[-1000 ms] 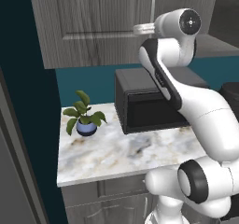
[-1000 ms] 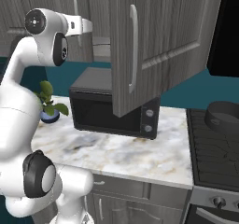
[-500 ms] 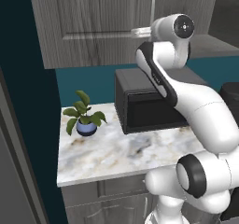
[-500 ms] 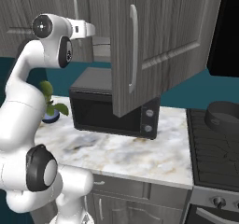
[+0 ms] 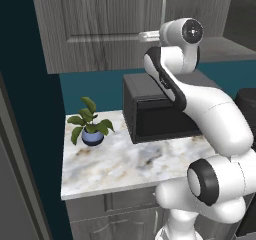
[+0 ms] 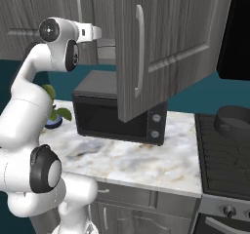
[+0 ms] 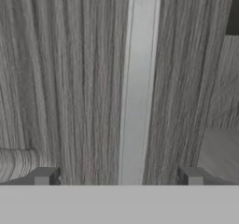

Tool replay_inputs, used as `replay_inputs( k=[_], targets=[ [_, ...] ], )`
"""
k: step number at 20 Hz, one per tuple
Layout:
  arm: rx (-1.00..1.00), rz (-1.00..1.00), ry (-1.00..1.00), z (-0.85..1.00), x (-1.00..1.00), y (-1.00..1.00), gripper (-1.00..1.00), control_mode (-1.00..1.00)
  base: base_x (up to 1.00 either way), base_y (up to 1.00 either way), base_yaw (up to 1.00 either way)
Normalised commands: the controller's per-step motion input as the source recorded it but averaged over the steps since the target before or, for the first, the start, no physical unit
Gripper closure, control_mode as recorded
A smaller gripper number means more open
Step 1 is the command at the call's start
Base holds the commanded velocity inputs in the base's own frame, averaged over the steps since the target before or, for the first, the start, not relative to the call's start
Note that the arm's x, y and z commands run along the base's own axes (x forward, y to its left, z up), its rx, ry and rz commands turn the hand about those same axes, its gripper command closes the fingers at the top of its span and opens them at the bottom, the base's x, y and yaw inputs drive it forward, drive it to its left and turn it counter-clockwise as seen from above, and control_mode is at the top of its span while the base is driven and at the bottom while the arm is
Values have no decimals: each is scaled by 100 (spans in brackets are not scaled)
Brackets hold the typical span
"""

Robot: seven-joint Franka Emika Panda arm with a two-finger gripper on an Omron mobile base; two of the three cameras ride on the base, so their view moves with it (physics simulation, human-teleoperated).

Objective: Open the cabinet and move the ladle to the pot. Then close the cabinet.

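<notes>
The cabinet point(image 5: 100, 29) hangs on the wall above the counter. Its right door point(image 6: 171, 38) stands swung out toward me, with its silver bar handle point(image 6: 139, 50) facing the room. The left door point(image 7: 70, 78) is shut. In the hand view the left door's silver handle point(image 7: 137, 83) runs straight up between my two fingertips point(image 7: 44, 176), close in front of them. My gripper point(image 7: 119, 177) is open and holds nothing; the hand point(image 6: 93, 32) is raised to the cabinet's lower edge. The pot point(image 6: 233, 123) sits on the stove at the right. The ladle is hidden.
A black microwave point(image 6: 117, 112) stands on the marble counter point(image 6: 146, 160) under the cabinet. A small potted plant point(image 5: 91, 125) sits at the counter's left end. The stove top point(image 6: 227, 155) adjoins the counter on the right. A dark wall edge point(image 5: 20, 134) borders the left.
The hand has come down a little and edged closer to the left door's handle. The jaws have stayed wide open. The right door has not moved.
</notes>
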Motion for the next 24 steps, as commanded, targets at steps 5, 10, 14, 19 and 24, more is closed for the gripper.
replay_inputs(
  k=[5, 10, 14, 19, 24],
  targets=[
    [0, 0, 0, -4, 24, 0, -100, -100, 0, 0, 0],
    [0, 0, 0, -1, 6, 0, 100, -100, 0, 0, 0],
    [0, 0, 0, 0, 0, 0, 100, -100, 0, 0, 0],
    [0, 0, 0, 0, 0, 0, 100, -100, 0, 0, 0],
    [0, 1, 0, 0, -5, 0, 100, -100, 0, 0, 0]
  ],
)
